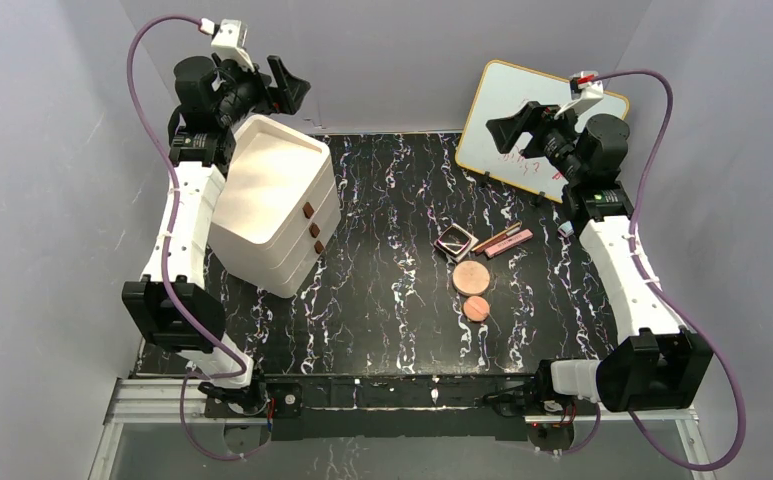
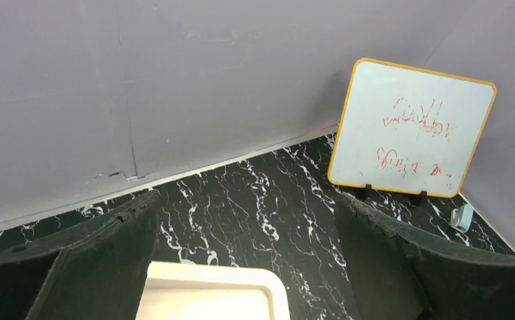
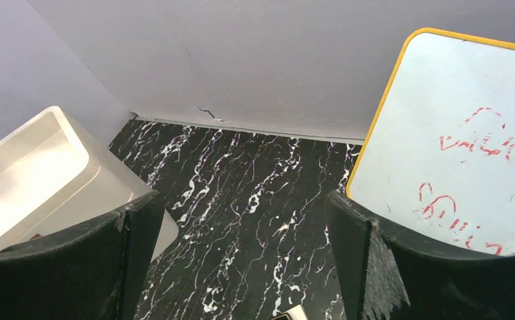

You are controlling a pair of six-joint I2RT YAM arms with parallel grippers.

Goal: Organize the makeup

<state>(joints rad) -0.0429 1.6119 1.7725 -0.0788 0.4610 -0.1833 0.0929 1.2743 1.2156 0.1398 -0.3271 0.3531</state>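
Left gripper (image 1: 290,88) (image 2: 248,283): jaws spread wide, nothing between them, raised over the back-left corner of the tabletop (image 1: 382,320). It hangs above the back edge of the white drawer unit (image 1: 267,200); the left wrist view shows a corner of the unit's top tray (image 2: 208,293) under the fingers (image 2: 81,267).

Right gripper (image 1: 510,122) (image 3: 241,267): also spread wide, holding nothing, raised near the back-right corner, in front of the whiteboard (image 1: 507,95) (image 3: 454,153). Fingers (image 3: 401,267) frame bare marble.

Drawer unit: three drawers, brown knobs (image 1: 312,228) facing the middle of the tabletop, all look shut. It stands turned at an angle in the back-left part.

The makeup lies right of centre, all flat on the tabletop and apart from both grippers:
- square compact (image 1: 453,240), nearest the centre
- two sticks (image 1: 509,243), side by side just right of the compact, angled toward the back-right corner
- larger disc (image 1: 470,277), just in front of the compact
- smaller disc (image 1: 476,308), just in front of the larger one, close or touching, can't tell which.

Whiteboard has red scribbles and a yellow frame, and leans in the back-right corner. Light-blue cylinder (image 1: 566,228) (image 2: 463,217) lies by the right edge, near the whiteboard's foot.
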